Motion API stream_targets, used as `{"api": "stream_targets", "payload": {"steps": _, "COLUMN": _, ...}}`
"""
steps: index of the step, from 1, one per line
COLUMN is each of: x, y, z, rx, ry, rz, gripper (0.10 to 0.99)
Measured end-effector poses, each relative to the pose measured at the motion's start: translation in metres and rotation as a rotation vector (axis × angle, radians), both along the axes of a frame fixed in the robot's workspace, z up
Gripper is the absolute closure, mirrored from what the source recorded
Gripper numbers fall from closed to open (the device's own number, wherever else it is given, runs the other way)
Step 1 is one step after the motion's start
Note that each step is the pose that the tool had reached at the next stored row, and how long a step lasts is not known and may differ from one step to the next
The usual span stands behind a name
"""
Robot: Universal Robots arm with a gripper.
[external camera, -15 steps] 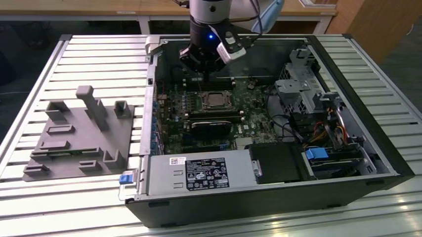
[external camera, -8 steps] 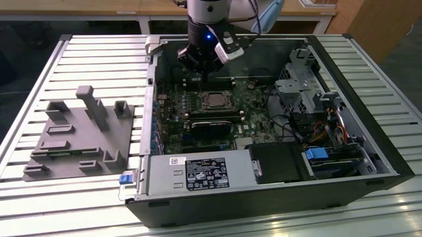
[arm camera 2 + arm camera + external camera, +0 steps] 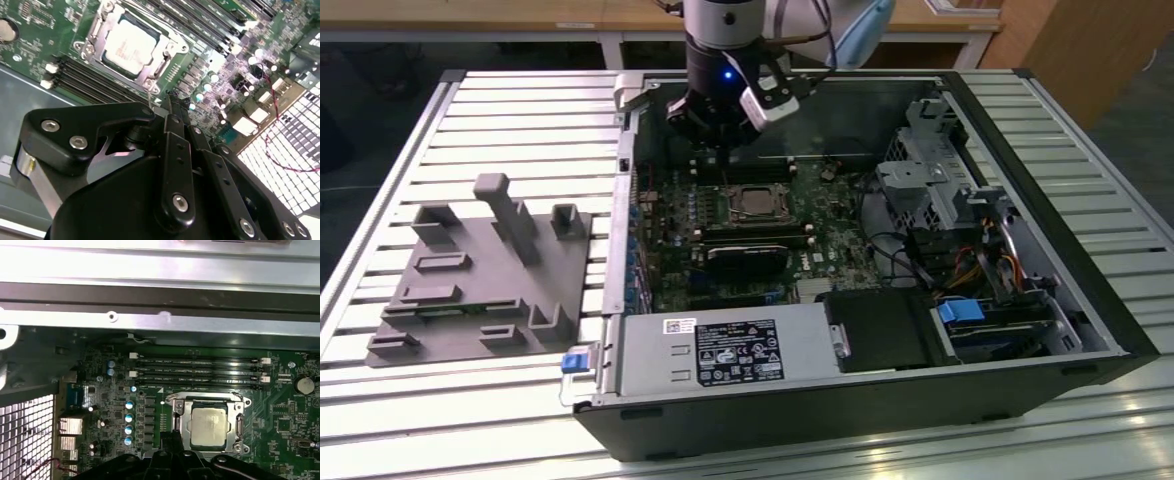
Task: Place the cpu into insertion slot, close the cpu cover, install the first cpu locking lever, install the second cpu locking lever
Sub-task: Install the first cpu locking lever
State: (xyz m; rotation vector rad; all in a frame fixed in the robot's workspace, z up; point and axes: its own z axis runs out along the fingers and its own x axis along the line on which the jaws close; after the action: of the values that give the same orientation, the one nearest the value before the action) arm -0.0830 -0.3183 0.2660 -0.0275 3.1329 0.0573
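Note:
The cpu (image 3: 754, 203) (image 3: 131, 45) (image 3: 210, 426) lies flat in the insertion slot (image 3: 186, 426), its pale metal top showing. The cpu cover (image 3: 754, 189) (image 3: 102, 27) (image 3: 207, 401) is folded down around it as a silvery frame. My gripper (image 3: 718, 152) (image 3: 172, 100) (image 3: 172, 436) hangs just above the board, at the socket's corner on the side toward the exterior view's left. Its black fingers (image 3: 172, 150) are shut together with nothing visible between them. In the second wrist view a thin metal lever end (image 3: 150, 97) stands right beside the fingertips.
The open computer case (image 3: 1067, 260) lies on a slatted table (image 3: 520, 110). Long black memory slots (image 3: 200, 372) run beside the socket. A black heatsink block (image 3: 747, 262), a power supply (image 3: 720, 352) and a drive cage with cables (image 3: 947, 200) crowd the case. A grey fixture block (image 3: 487, 270) sits at the exterior view's left.

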Motion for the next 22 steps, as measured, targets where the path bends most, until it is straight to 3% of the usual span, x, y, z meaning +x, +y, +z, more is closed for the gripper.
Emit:
{"api": "stream_targets", "payload": {"steps": 8, "x": -0.0093, "y": 0.0062, "z": -0.0045, "rx": 0.000, "ry": -0.0024, "rz": 0.000, "gripper": 0.969}}
{"api": "stream_targets", "payload": {"steps": 14, "x": -0.0145, "y": 0.0158, "z": -0.0075, "rx": 0.000, "ry": -0.0024, "rz": 0.000, "gripper": 0.969}}
{"api": "stream_targets", "payload": {"steps": 22, "x": -0.0141, "y": 0.0271, "z": -0.0097, "rx": 0.000, "ry": -0.0025, "rz": 0.000, "gripper": 0.969}}
